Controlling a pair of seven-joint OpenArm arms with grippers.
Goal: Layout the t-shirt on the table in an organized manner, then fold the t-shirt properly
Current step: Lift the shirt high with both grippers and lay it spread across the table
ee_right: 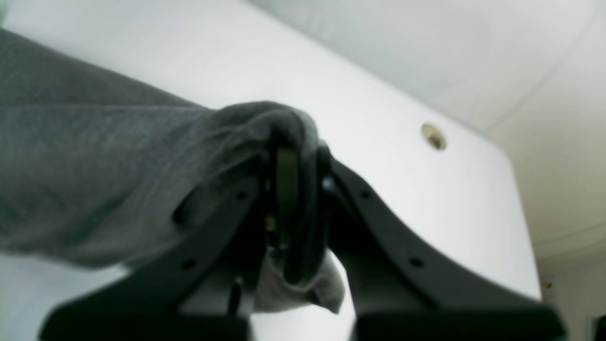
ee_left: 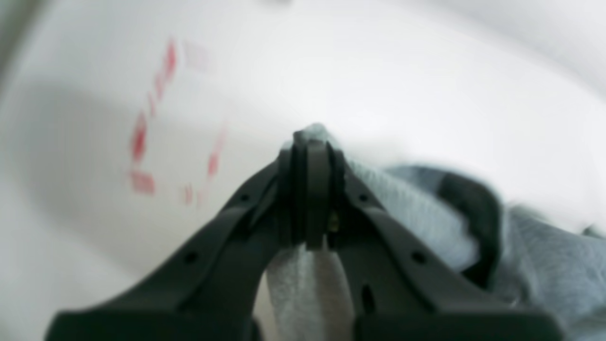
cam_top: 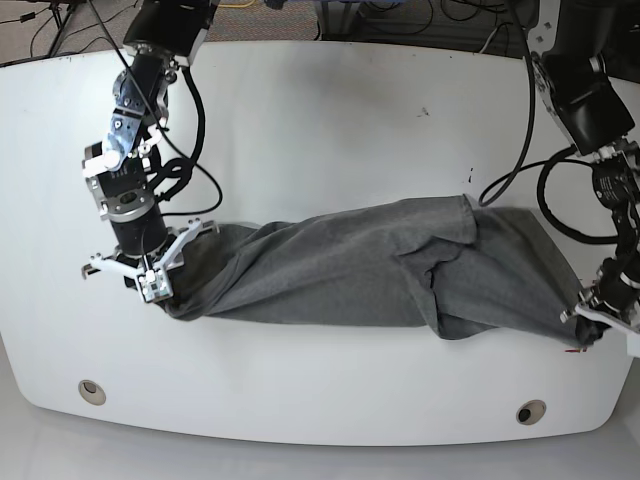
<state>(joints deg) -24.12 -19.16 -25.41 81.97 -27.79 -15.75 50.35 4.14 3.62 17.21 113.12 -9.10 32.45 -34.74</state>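
Heather-grey cotton t-shirt (cam_top: 370,265) stretched in a long rumpled band across the near half of the glossy white tabletop (cam_top: 320,110), held at both ends. Left gripper (ee_left: 310,142): black jaws pressed together, pinching a fold of grey cloth, near the red-and-white tape mark (ee_left: 156,118). Right gripper (ee_right: 296,142): jaws likewise clamped on bunched fabric at the opposite end. Small round hole (ee_right: 434,136) lies beyond it.
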